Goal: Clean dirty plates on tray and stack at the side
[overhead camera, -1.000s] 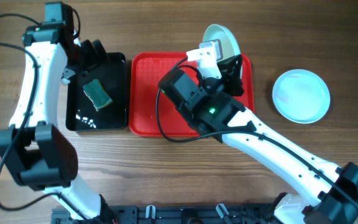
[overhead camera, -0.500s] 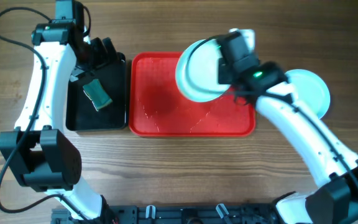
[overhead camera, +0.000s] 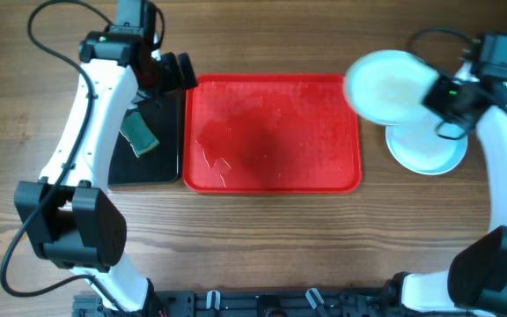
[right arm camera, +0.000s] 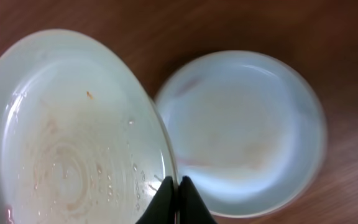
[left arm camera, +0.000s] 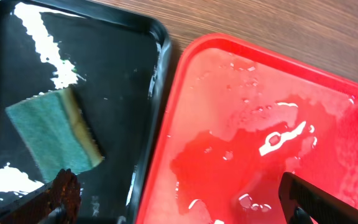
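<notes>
Wooden table (overhead camera: pixel 262 238) all across the frame, brown grain running side to side. Dead centre sits the red tray (overhead camera: pixel 271 132), the biggest thing out there, and it's wet: the left wrist view picks up puddles and droplets shining on its floor (left arm camera: pixel 272 143).

Just left of it, rims side by side, the black tray (overhead camera: pixel 161 150), partly covered by the white left arm (overhead camera: pixel 86 132) that runs up the left of the frame.

Over at the upper right, the held plate (overhead camera: pixel 385 86), pale and round, is up off the table, its lower right edge overlapping the blue plate (overhead camera: pixel 425 148) that lies flat on the wood, well clear of the red tray. The right wrist view shows faint brownish rings and water beads on the held plate (right arm camera: pixel 73 137), with the blue plate (right arm camera: pixel 241 130) beside and below it.

Green sponge (overhead camera: pixel 137 134) lying in the black tray, yellow side showing (left arm camera: pixel 55 137).

The right gripper (overhead camera: pixel 431 90) has its fingers pinched tight on the held plate's rim (right arm camera: pixel 179 190). The left gripper (overhead camera: pixel 172 72) hangs over the seam between the two trays, fingers (left arm camera: pixel 61 193) spread wide, gripping nothing.
</notes>
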